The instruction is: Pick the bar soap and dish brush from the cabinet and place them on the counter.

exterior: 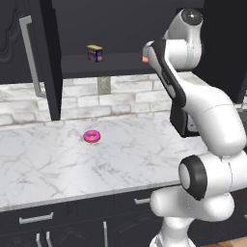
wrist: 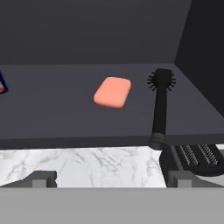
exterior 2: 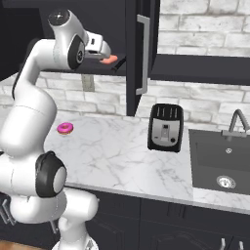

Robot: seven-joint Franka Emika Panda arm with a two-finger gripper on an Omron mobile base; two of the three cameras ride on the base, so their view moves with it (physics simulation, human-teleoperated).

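Note:
The salmon bar soap (wrist: 113,92) lies flat on the dark shelf of the open cabinet (exterior 2: 131,58). Just to its right lies the black dish brush (wrist: 160,105), head toward the back and handle end at the shelf's front edge. My gripper (wrist: 111,179) is open in front of that edge, short of the soap, and nothing sits between its fingers. From the right base view, the gripper (exterior 2: 101,54) is up at the shelf beside the soap (exterior 2: 110,59) and brush (exterior 2: 118,62). The white marble counter (exterior: 72,164) lies below.
A yellow-and-blue box (exterior: 95,53) stands further left on the shelf. A pink donut (exterior: 92,136) lies on the counter. A black toaster (exterior 2: 165,128) stands right of the open cabinet door, and a sink (exterior 2: 219,156) with a faucet (exterior 2: 238,122) is beyond it.

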